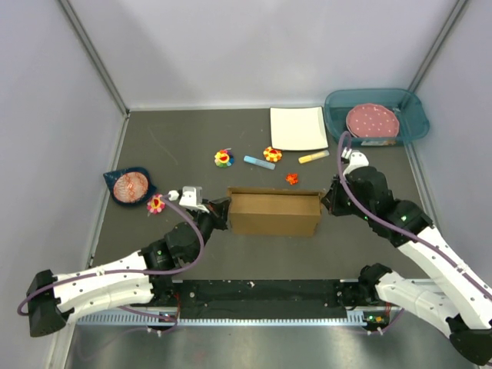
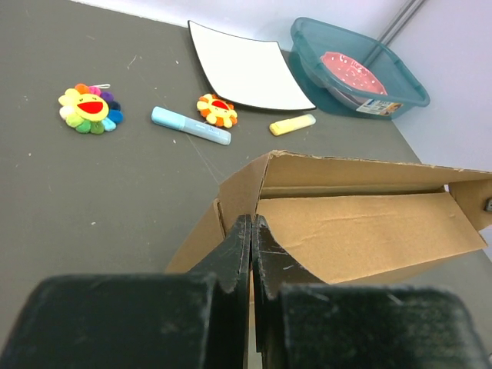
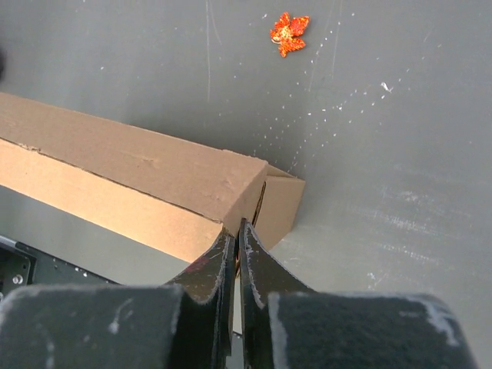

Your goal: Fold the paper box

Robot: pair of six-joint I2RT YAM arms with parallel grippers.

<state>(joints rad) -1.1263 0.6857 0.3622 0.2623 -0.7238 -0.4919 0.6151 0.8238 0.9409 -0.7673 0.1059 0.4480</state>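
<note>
The paper box (image 1: 274, 213) is brown cardboard, held up above mid-table between both grippers as a long shallow box with its top open. In the left wrist view its inner panel (image 2: 361, 231) slopes inside the walls. My left gripper (image 1: 219, 214) is at the box's left end, its jaws (image 2: 250, 221) shut on the end wall's edge. My right gripper (image 1: 327, 204) is at the right end. In the right wrist view its jaws (image 3: 238, 227) are shut at the box (image 3: 138, 169) corner, next to a side flap (image 3: 278, 204).
A white square plate (image 1: 297, 127) and a teal bin (image 1: 375, 114) holding a pink dotted plate are at the back. Flower toys (image 1: 224, 157) (image 1: 272, 154), blue marker (image 1: 259, 162), yellow marker (image 1: 313, 157) and orange leaf (image 1: 292, 178) lie behind the box. A dark bowl (image 1: 131, 185) sits left.
</note>
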